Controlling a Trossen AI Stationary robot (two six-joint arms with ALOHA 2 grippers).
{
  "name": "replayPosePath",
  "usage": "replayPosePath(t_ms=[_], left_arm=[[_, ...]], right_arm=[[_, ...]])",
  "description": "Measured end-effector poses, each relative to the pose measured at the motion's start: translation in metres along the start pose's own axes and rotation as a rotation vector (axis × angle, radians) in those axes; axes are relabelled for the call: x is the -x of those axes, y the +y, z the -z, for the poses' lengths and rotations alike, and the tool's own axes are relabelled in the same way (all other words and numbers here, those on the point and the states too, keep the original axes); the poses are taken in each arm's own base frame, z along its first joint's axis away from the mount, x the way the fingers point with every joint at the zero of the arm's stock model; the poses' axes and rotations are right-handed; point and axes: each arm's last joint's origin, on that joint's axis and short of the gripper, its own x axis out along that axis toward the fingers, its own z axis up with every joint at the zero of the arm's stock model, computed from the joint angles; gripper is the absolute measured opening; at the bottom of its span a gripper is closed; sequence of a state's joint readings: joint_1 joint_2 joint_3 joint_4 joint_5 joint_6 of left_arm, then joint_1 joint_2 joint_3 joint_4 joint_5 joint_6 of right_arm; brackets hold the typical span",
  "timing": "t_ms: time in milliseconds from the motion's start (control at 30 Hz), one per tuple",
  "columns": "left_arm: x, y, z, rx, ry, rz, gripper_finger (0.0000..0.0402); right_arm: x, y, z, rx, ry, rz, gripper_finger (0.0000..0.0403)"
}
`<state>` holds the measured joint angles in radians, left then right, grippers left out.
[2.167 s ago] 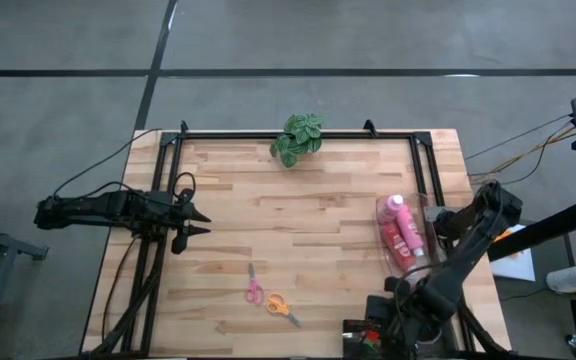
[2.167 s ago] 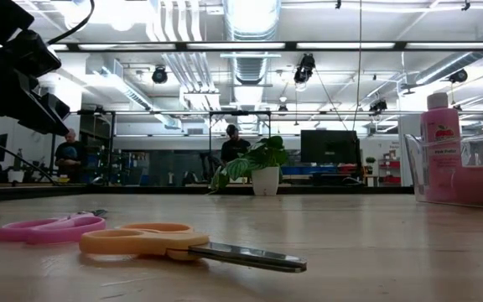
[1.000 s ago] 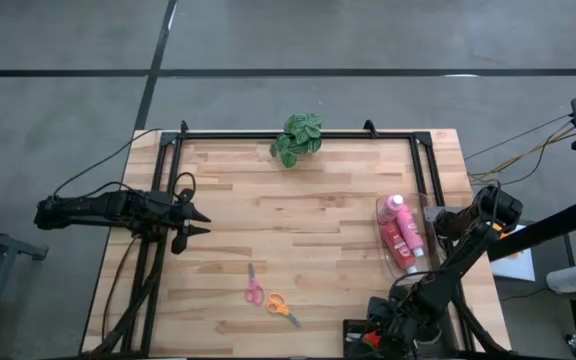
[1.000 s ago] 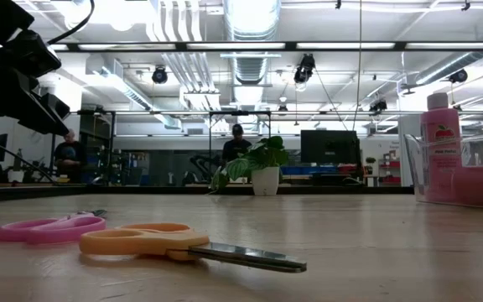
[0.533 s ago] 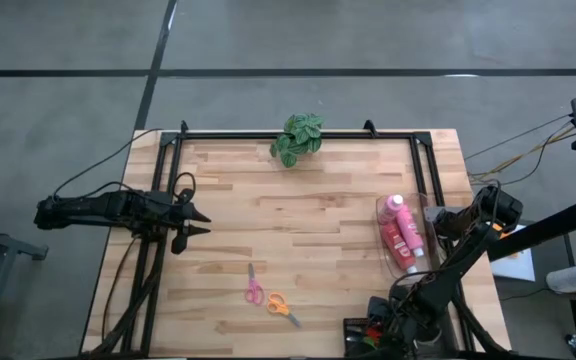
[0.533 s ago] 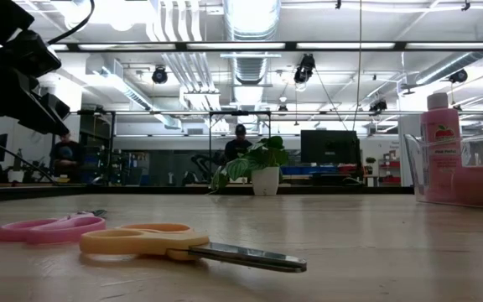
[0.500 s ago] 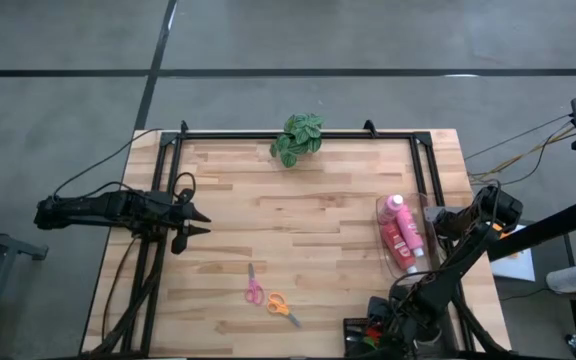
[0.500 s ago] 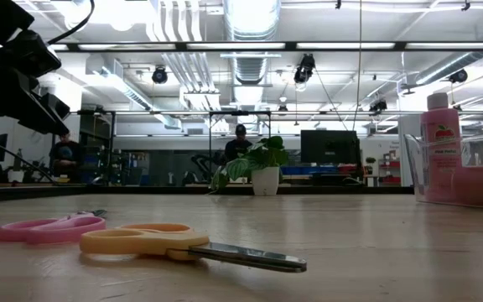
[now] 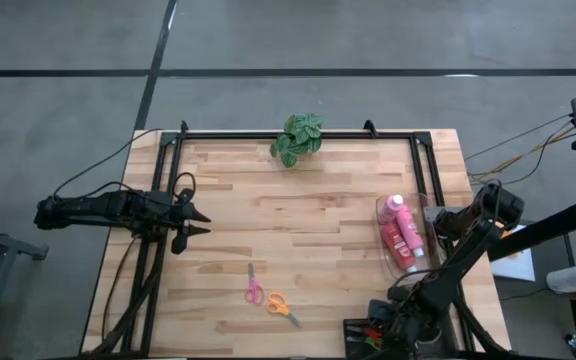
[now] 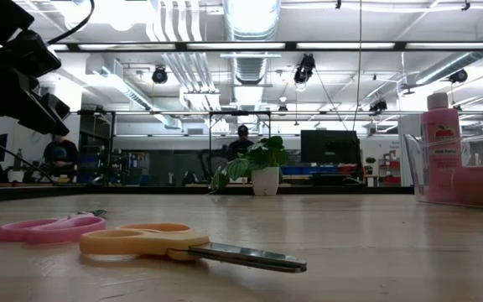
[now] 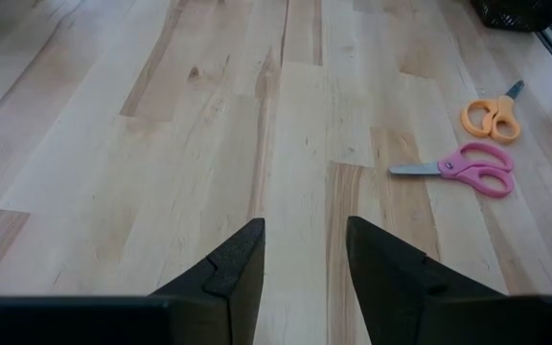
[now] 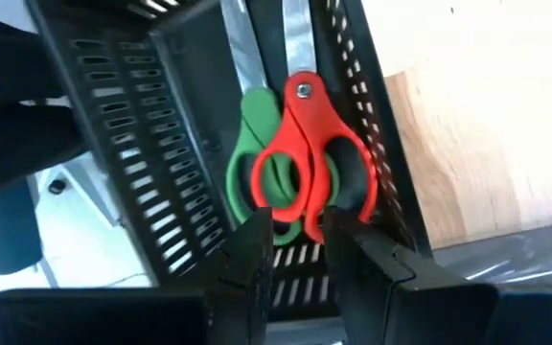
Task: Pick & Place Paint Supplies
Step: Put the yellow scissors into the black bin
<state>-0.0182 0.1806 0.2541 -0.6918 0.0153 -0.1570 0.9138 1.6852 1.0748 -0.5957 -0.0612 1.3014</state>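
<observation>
A pink bottle (image 9: 399, 211) and a red bottle (image 9: 396, 243) with white caps lie in a clear bin (image 9: 379, 222) at the table's right edge. In the low view one pink bottle (image 10: 440, 143) stands upright in that bin (image 10: 412, 168). No brushes show. My right gripper (image 12: 300, 230) is at the near right corner (image 9: 373, 335), open by a narrow gap, fingers just over the handles of red scissors (image 12: 305, 172) and green scissors (image 12: 252, 177) in a black mesh tray (image 12: 137, 144). My left gripper (image 9: 203, 222) waits open at the table's left edge (image 11: 305, 235). My right gripper points down into the black mesh tray, its fingertips (image 12: 257, 235) at the handle loops of the red scissors (image 12: 343, 192). I cannot tell whether they touch the scissors.
Pink scissors (image 9: 253, 290) and orange scissors (image 9: 280, 305) lie flat on the wood near the near edge, also in the left wrist view (image 11: 468, 168). A green potted plant (image 9: 298, 138) stands at the far edge. Black frame rails (image 9: 298, 132) run along the table's far side. People stand in the room behind.
</observation>
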Motion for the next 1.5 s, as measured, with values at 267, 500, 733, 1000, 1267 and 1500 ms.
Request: replayPosePath(t_ms=[267, 500, 733, 1000, 1267, 1500], left_arm=[[0.000, 0.000, 0.000, 0.000, 0.000, 0.000, 0.0149], [0.000, 0.000, 0.000, 0.000, 0.000, 0.000, 0.0149], [0.000, 0.000, 0.000, 0.000, 0.000, 0.000, 0.0149], [0.000, 0.000, 0.000, 0.000, 0.000, 0.000, 0.0149], [0.000, 0.000, 0.000, 0.000, 0.000, 0.000, 0.0149], [0.000, 0.000, 0.000, 0.000, 0.000, 0.000, 0.0149]], right_arm=[[0.021, 0.001, 0.001, 0.001, -0.026, -0.060, 0.0095], [0.060, -0.005, -0.004, 0.032, -0.118, -0.126, 0.0095], [0.105, -0.028, -0.027, 0.048, -0.278, -0.141, 0.0095], [0.130, -0.054, -0.065, 0.043, -0.414, -0.125, 0.0095], [0.129, -0.065, -0.091, 0.044, -0.446, -0.109, 0.0095], [0.113, -0.068, -0.110, 0.024, -0.427, -0.092, 0.0095]])
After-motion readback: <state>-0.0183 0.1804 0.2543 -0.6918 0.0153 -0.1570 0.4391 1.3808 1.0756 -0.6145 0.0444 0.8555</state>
